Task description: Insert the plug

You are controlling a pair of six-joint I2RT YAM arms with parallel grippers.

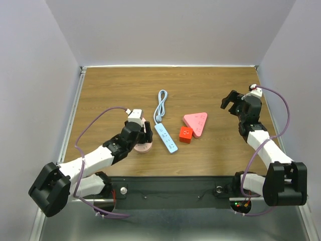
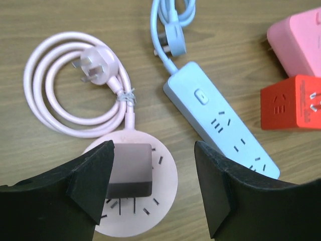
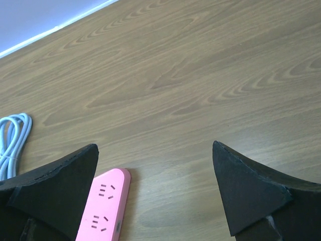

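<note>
The red plug [image 1: 186, 134] lies on the table between the light blue power strip [image 1: 166, 138] and a pink triangular power strip [image 1: 196, 123], touching the pink one. In the left wrist view the plug [image 2: 293, 103] stands at the right edge with its prongs pointing up, next to the blue strip [image 2: 220, 120]. My left gripper [image 1: 141, 132] is open and empty above a round pink socket [image 2: 165, 175] that carries a greyish cube adapter [image 2: 129, 169]. My right gripper [image 1: 230, 103] is open and empty, above bare table to the right of the pink strip [image 3: 103, 208].
The round socket's pink cord [image 2: 75, 105] lies coiled beyond it. The blue strip's cable [image 1: 161, 103] is coiled toward the back, and it also shows in the right wrist view [image 3: 10, 140]. Walls enclose the table on three sides.
</note>
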